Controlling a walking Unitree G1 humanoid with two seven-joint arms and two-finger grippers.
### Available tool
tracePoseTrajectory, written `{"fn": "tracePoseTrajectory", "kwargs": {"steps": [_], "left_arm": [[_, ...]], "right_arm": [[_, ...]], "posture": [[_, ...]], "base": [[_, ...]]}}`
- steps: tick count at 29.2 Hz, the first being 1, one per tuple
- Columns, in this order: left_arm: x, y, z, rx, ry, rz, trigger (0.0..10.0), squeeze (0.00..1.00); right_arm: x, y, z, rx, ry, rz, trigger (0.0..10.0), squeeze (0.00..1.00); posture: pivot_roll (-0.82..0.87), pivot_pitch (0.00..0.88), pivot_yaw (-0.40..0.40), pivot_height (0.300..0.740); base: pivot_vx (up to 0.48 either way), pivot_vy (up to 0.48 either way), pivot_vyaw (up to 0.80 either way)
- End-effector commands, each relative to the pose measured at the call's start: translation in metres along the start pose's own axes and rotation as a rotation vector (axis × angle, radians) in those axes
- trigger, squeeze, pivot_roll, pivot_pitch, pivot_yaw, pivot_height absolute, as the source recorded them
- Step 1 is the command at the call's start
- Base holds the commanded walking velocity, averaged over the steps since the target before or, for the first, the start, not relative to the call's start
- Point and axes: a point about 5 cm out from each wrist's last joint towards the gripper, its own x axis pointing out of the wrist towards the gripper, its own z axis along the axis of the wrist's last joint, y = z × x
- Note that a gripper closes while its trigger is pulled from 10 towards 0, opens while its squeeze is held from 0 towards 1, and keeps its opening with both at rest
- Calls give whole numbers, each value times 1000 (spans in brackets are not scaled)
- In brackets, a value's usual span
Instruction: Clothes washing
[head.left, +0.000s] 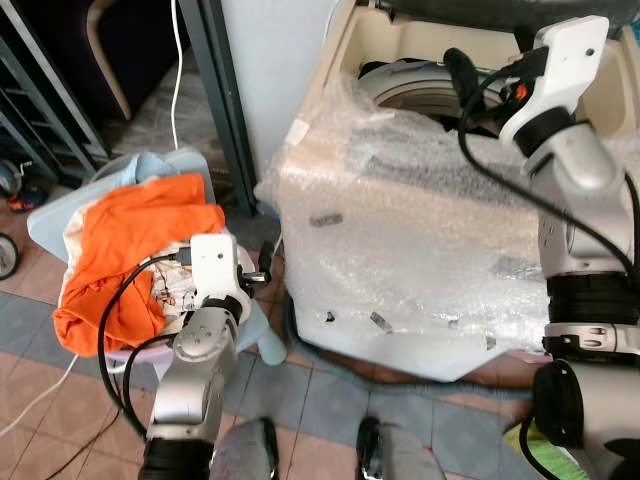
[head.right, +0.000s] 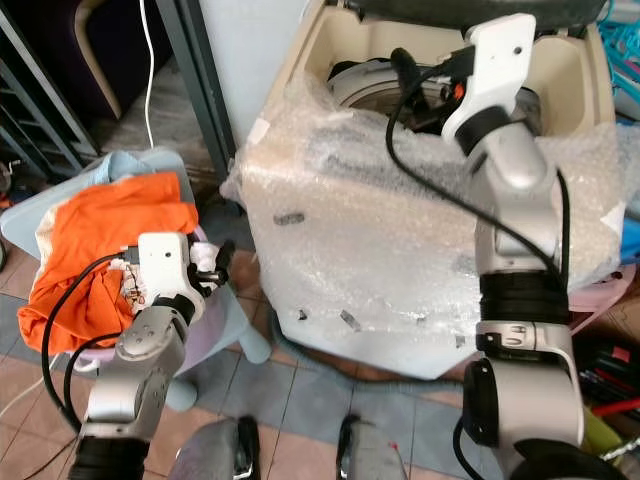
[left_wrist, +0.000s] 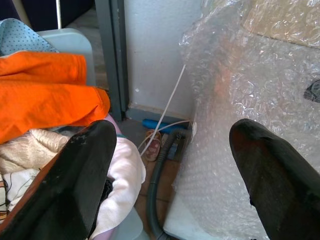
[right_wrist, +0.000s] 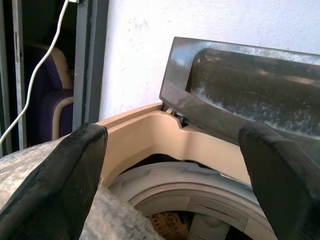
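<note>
Mostly bubble-wrapped beige washer (head.left: 400, 250), crumpled orange garment (head.left: 130, 250)

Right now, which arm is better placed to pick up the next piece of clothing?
Left. The left gripper, jaws open, is beside the orange garment on the laundry pile. The right gripper, also open, is up at the washing machine's opening, away from the pile.

The beige top-loading washing machine wrapped in clear bubble wrap (head.left: 400, 250) is cut off at the top edge of the head views, and the silver right arm hides its right side. What lies in its pale round drum (right_wrist: 200, 200) is too dark to identify. The white cloth (left_wrist: 122, 175) under the crumpled orange garment (head.left: 130, 250) is mostly covered. The lavender plastic basin (head.left: 60, 215) shows just part of its rim and side.
</note>
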Motion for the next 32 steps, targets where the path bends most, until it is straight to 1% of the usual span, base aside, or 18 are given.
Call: {"fn": "tracePoseTrajectory", "kwargs": {"steps": [1,2,3,4,6,7,9,13,15,17,20,21,23,25,28,30,31,32], "left_arm": [[2,0,1,-3,3,2,10000,0],[2,0,1,-2,2,4,10000,0],[2,0,1,-2,2,4,10000,0],[3,-1,2,-1,-2,3,10000,0],[5,-1,9,-11,-19,4,10000,0],[6,-2,10,-5,-13,4,10000,0],[6,-2,10,5,-16,0,10000,0],[5,-3,9,11,-14,-1,10000,0],[5,-3,8,13,-13,2,10000,0],[6,-2,8,18,-19,16,10000,0],[6,-2,8,20,-19,21,10000,0],[5,3,6,35,-26,45,10000,0],[4,4,5,40,-28,50,10000,0],[2,7,5,59,-47,54,10000,0],[1,9,1,45,-37,32,10000,0],[1,10,1,45,-37,33,10000,0],[2,11,1,15,-25,44,10000,0],[2,10,2,12,-29,43,10000,0]], "right_arm": [[-8,12,4,-27,-48,-9,10000,0],[-13,18,-1,-24,-40,-14,10000,0],[-13,18,-1,-24,-40,-14,10000,0],[-17,25,-6,3,-28,-31,10000,0],[-24,38,-6,-1,-41,-38,10000,0],[-29,47,-6,-17,-50,-38,10000,0],[-30,49,-4,-1,-52,-47,10000,0],[-31,53,2,-1,-72,-44,10000,0],[-32,54,2,1,-71,-45,10000,0],[-37,59,-1,32,-54,-47,10000,0],[-40,62,-4,39,-45,-41,10000,0],[-50,74,-14,52,-9,-27,10000,0],[-53,77,-16,57,3,-24,10000,0],[-61,86,-25,61,39,-14,10000,0],[-74,98,-40,84,109,-17,10000,0],[-76,99,-42,89,119,-19,10000,0],[-80,101,-47,91,142,-25,10000,0],[-81,101,-49,95,151,-29,10000,0]], "posture": [[-25,97,27,740],[-25,104,35,740],[-25,104,35,740],[-25,104,35,740],[-21,119,49,740],[-20,106,52,740],[-22,115,57,740],[-29,104,61,740],[-29,102,60,740],[-25,102,56,740],[-25,102,56,740],[-25,101,55,740],[-25,100,55,740],[-25,101,56,740],[-25,98,55,740],[-26,98,55,740],[-27,98,55,740],[-27,100,54,740]], "base": [[0,480,0],[0,480,0],[0,480,0],[0,480,0],[0,480,0],[0,480,800],[0,480,800],[0,480,800],[0,480,800],[0,454,800],[0,474,800],[0,0,800],[0,0,800],[0,0,800],[0,0,279],[0,0,0],[0,0,0],[0,0,0]]}}
